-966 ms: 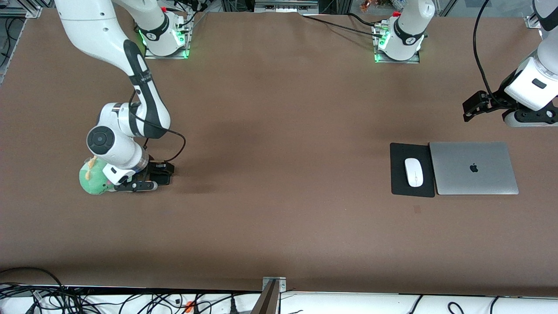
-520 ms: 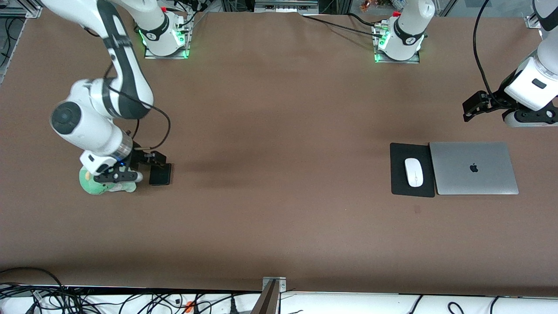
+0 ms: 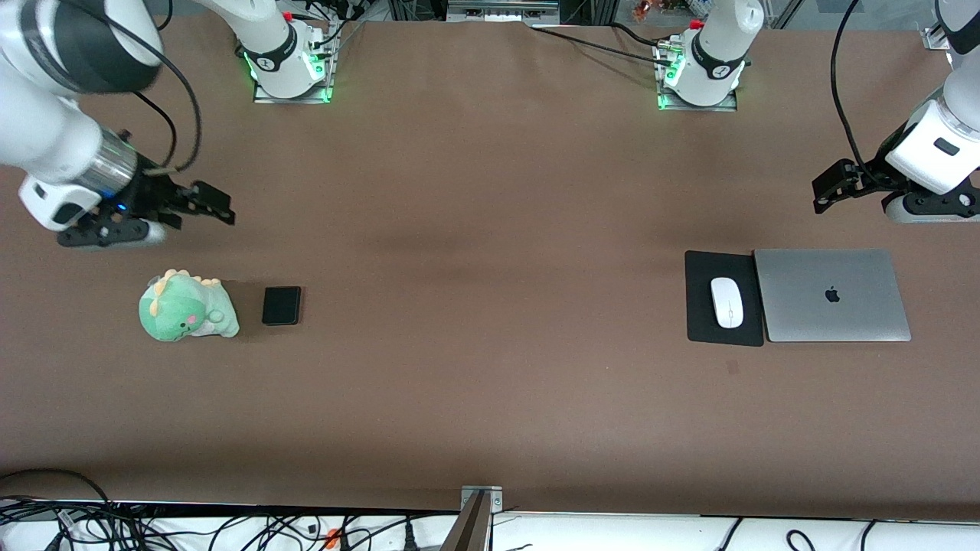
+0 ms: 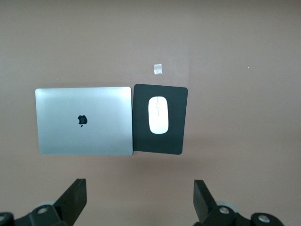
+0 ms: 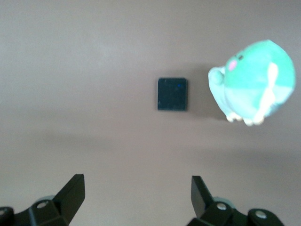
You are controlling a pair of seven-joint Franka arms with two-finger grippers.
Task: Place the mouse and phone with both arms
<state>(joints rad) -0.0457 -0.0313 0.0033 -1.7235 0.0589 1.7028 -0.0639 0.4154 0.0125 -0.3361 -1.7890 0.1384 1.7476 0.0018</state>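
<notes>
The white mouse (image 3: 726, 301) lies on a black mouse pad (image 3: 700, 318) beside a closed silver laptop (image 3: 832, 295) at the left arm's end of the table; the mouse also shows in the left wrist view (image 4: 159, 115). The black phone (image 3: 281, 305) lies flat on the table beside a green plush dinosaur (image 3: 184, 306) at the right arm's end; the phone also shows in the right wrist view (image 5: 172, 94). My right gripper (image 3: 214, 207) is open and empty, up over bare table. My left gripper (image 3: 828, 187) is open and empty, raised over bare table near the laptop.
The plush dinosaur also shows in the right wrist view (image 5: 251, 82), the laptop (image 4: 83, 120) and pad (image 4: 140, 117) in the left wrist view. A small pale scrap (image 4: 158, 68) lies on the brown table (image 3: 490, 268) near the pad.
My right gripper has let go of the phone, lifted and drawn back toward its base. The phone stays beside the plush dinosaur. The left arm has not moved.
</notes>
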